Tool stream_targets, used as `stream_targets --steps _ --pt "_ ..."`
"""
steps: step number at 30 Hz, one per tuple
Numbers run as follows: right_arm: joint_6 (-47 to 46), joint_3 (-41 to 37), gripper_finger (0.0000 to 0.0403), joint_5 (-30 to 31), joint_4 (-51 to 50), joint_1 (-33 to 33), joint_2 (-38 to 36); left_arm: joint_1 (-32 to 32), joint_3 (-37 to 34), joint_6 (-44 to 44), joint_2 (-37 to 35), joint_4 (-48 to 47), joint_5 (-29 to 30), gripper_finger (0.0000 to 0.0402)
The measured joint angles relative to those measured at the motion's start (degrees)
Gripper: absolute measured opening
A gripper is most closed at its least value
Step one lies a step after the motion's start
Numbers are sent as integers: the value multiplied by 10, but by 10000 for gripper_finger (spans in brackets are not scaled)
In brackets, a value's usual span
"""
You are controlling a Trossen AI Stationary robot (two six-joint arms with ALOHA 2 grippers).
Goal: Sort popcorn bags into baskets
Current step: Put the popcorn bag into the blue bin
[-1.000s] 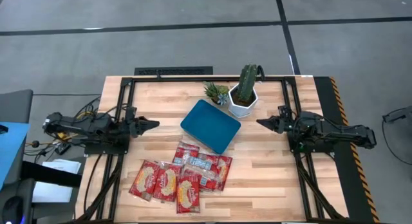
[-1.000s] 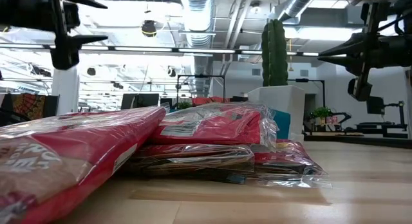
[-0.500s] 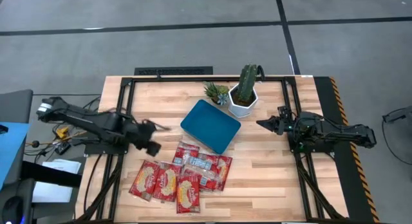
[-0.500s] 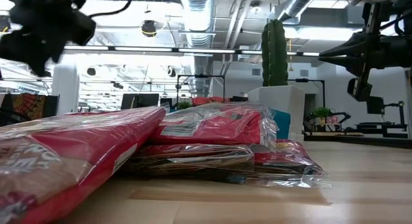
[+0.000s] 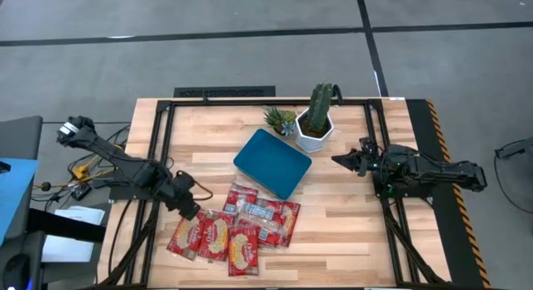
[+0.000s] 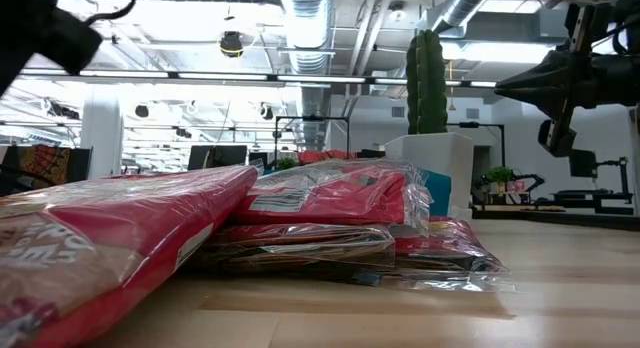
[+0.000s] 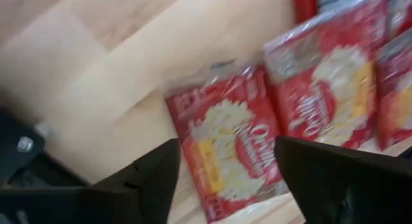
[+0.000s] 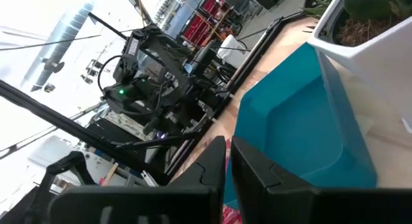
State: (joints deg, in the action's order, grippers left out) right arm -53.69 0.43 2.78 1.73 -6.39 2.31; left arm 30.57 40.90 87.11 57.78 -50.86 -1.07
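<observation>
Several red popcorn bags lie flat and overlapping on the near middle of the table; they also fill the low view's foreground. The teal tray sits flat just beyond them. My left gripper is open and hovers over the far end of the leftmost bag, its fingers hanging above it without touching. My right gripper is slightly open and waits above the table right of the tray, pointing toward it.
A white hexagonal pot with a tall cactus and a small succulent stand behind the tray near the far edge. A black frame borders the tabletop. Bare wood lies right of the bags.
My left arm has swung from beside the table's left edge toward the near side and the bags, tipping its gripper downward until it hangs over the leftmost bag. The bags and tray lie as before.
</observation>
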Motion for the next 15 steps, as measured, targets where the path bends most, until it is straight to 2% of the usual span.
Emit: stream_targets --steps 7,15 --pt "2 0 52 0 2 0 0 37 -50 84 0 21 1 323" --pt "2 0 52 0 3 0 0 80 -98 161 5 110 34 324"
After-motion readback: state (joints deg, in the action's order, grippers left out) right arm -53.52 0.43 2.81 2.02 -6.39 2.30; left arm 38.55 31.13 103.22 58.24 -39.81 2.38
